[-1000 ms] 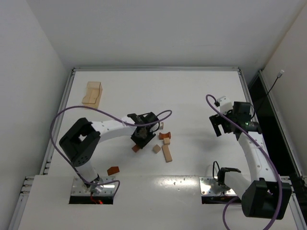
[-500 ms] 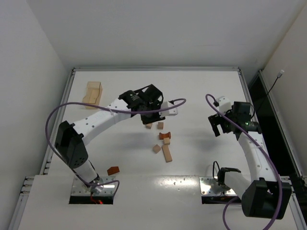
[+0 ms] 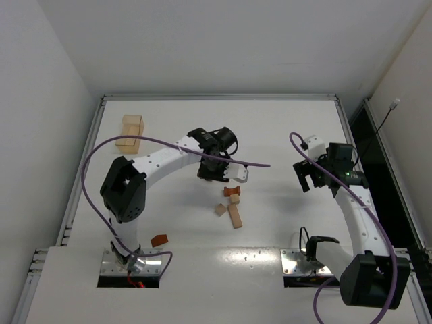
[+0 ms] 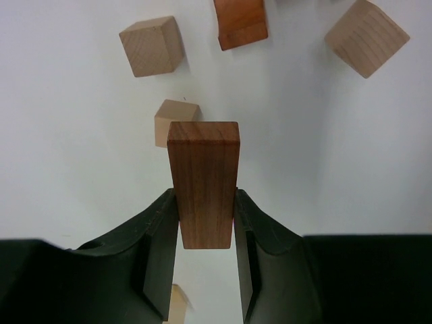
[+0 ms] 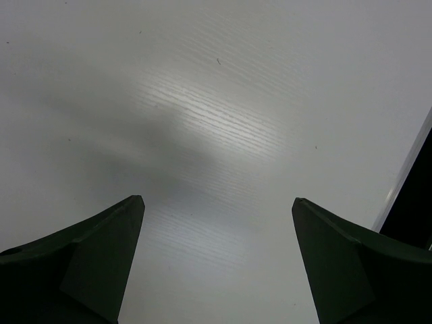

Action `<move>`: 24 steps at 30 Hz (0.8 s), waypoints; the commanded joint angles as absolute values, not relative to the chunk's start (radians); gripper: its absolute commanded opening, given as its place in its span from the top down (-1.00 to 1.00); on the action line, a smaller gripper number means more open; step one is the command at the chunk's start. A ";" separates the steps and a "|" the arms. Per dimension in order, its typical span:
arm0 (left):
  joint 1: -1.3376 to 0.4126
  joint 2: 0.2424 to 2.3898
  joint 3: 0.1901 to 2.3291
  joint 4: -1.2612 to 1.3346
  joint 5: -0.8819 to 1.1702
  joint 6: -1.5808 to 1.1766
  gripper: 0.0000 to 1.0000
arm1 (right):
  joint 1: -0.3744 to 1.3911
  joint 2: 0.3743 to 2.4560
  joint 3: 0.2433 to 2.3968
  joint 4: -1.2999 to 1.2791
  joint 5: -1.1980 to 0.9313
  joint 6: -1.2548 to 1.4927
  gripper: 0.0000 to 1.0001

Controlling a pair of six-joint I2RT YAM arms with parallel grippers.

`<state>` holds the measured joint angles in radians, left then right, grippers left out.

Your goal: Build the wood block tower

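My left gripper (image 4: 204, 206) is shut on a reddish-brown bar (image 4: 203, 182) and holds it above the white table, over the far side of the loose blocks. In the top view this gripper (image 3: 214, 171) hides the bar. Below it in the left wrist view lie tan cubes (image 4: 152, 46) (image 4: 175, 121) (image 4: 366, 37) and a reddish piece (image 4: 240, 23). The top view shows a reddish block (image 3: 228, 191), a tan cube (image 3: 221, 209) and a tan bar (image 3: 234, 216). My right gripper (image 3: 307, 177) is open and empty over bare table (image 5: 216, 135).
A larger pale wooden piece (image 3: 131, 133) stands at the far left. A lone reddish block (image 3: 159, 239) lies near the left arm's base. The purple cable (image 3: 253, 163) trails over the table to the right of the left gripper.
My left gripper took the reddish-brown bar from the pile's left side, lifted it and swung it to the far side of the blocks. The right arm has hardly moved.
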<state>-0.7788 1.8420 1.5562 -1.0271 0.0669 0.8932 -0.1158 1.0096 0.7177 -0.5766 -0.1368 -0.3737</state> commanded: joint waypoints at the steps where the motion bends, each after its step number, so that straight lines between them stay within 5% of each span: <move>1: -0.769 1.871 1.618 -1.028 0.081 0.957 0.99 | -0.121 0.994 0.741 -0.549 -0.130 -0.364 -0.77; 8: -0.769 1.957 1.689 -1.040 0.091 0.948 0.86 | -0.121 0.994 0.741 -0.540 -0.130 -0.364 -0.77; 24: -0.750 2.134 1.879 -1.124 0.130 0.858 0.93 | -0.121 1.003 0.741 -0.540 -0.121 -0.373 -0.77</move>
<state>-0.7738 2.1235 1.8275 -1.0813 0.0959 0.8722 -0.1158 1.0092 0.7177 -0.5758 -0.1299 -0.3737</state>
